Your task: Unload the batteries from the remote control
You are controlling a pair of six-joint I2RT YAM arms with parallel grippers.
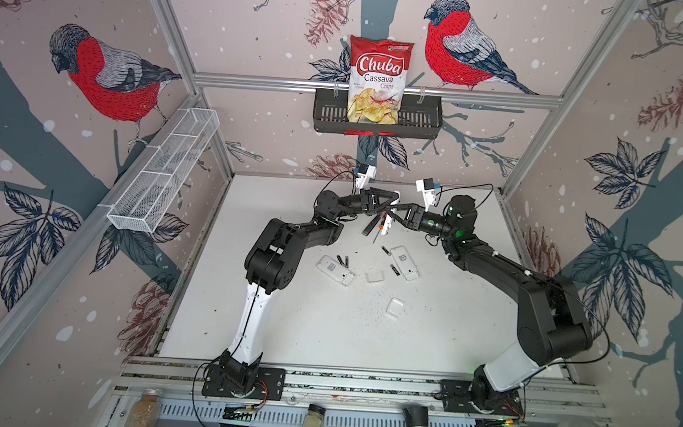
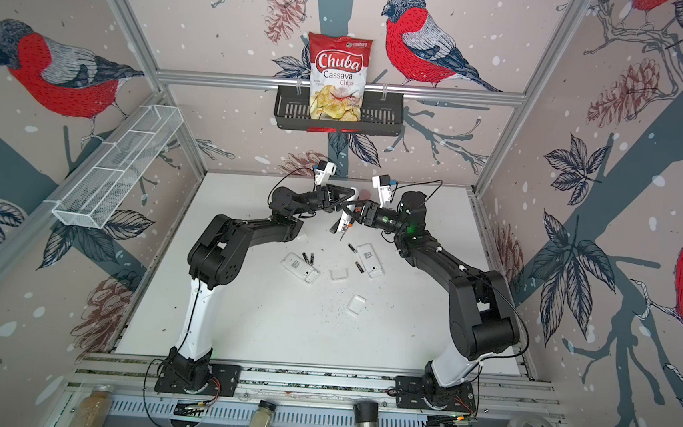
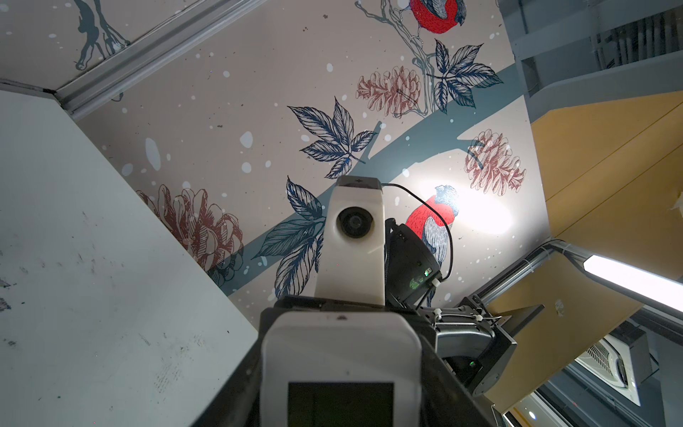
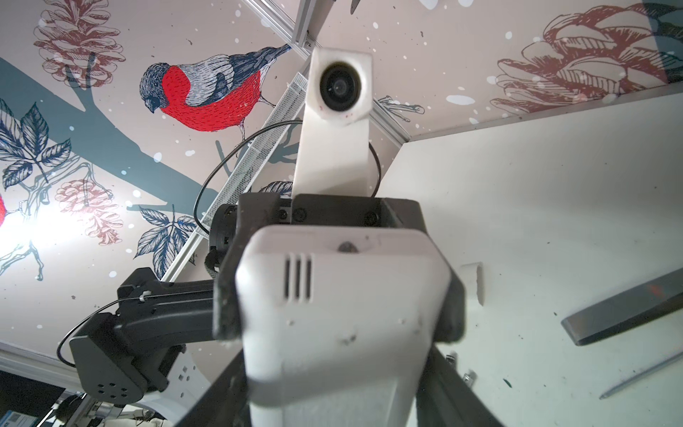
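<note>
Aloft, L-grip (image 1: pixel 394 203), R-grip (image 1: pixel 393 216) on remote (image 4: pixel 343 314).

Two remotes (image 1: pixel 335 270) (image 1: pixel 404 262) on the tabletop (image 1: pixel 321 338), batteries (image 1: pixel 343 260) (image 1: pixel 394 271) beside each, covers (image 1: pixel 374 277) (image 1: pixel 394 308) between and before them; behind, left claw (image 1: pixel 392 205) and right claw (image 1: pixel 393 218) meet at a third remote (image 1: pixel 387 223)

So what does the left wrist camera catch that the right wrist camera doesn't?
Only the left wrist view: a dark rectangular panel on the white plastic remote control, and a bright ceiling light strip. Only the right wrist view: three narrow slots in the remote's casing, a white wire-mesh shelf, and a dark grey flat bar lying on the white tabletop. Both: the remote up close, the tabletop, the bird-and-pinecone wallpaper, and the opposite arm's white camera mount.
</note>
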